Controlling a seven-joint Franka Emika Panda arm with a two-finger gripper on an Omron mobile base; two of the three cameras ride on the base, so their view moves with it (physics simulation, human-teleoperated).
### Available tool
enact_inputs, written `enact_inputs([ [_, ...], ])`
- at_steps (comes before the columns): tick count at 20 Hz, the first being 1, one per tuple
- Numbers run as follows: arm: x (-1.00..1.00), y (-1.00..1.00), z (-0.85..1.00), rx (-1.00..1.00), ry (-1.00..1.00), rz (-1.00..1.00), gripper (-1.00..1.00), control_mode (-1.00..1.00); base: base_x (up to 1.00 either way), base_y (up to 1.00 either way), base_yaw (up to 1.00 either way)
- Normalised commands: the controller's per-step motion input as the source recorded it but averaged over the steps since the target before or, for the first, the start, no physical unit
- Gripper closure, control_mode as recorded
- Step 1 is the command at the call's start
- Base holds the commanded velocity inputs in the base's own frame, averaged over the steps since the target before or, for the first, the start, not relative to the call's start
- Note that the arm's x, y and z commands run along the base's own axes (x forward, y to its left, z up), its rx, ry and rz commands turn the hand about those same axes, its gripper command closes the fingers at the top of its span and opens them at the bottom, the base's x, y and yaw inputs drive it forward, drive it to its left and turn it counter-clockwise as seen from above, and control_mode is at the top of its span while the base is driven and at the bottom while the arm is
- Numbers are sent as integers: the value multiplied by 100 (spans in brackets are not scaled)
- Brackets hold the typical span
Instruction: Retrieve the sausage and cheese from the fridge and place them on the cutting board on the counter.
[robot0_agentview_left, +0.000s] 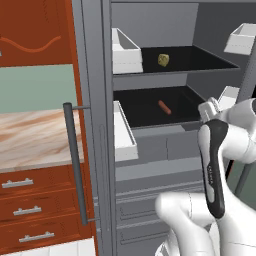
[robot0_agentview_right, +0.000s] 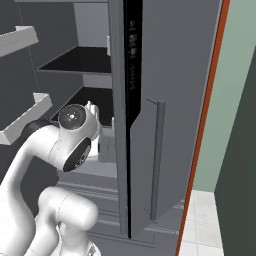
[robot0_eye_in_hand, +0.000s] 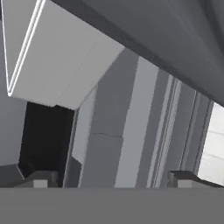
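The fridge (robot0_agentview_left: 150, 165) stands open with both doors swung wide. On its upper dark shelf lies the cheese (robot0_agentview_left: 164, 60), a small yellowish speckled lump. The reddish-brown sausage (robot0_agentview_left: 164, 107) rests on the dark shelf below it. My arm rises at the lower right, and its hand (robot0_agentview_left: 211, 108) hovers by the right front corner of the sausage's shelf, apart from both foods. In the hand view my gripper (robot0_eye_in_hand: 113, 181) is open, with nothing between the fingertips (robot0_eye_in_hand: 40, 179); it faces the fridge's grey front below a white bin (robot0_eye_in_hand: 52, 57). The cutting board is out of view.
White door bins (robot0_agentview_left: 125, 52) hang on the left door, one more (robot0_agentview_left: 124, 134) lower down, and others on the right door (robot0_agentview_left: 242, 37). The left door's bar handle (robot0_agentview_left: 75, 160) stands before the marbled counter (robot0_agentview_left: 30, 135) and its red-brown drawers (robot0_agentview_left: 30, 210).
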Motion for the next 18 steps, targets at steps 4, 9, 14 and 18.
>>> enact_inputs([
  [4, 54, 11, 0, 18, 0, -30, -100, -100, 0, 0, 0],
  [9, 41, 20, 1, 6, 0, -39, -100, -100, 0, 0, 0],
  [14, 43, -12, -3, 0, 2, -38, -100, -100, 0, 0, 0],
  [18, 37, -23, -5, 0, 0, -34, -100, -100, 0, 0, 0],
])
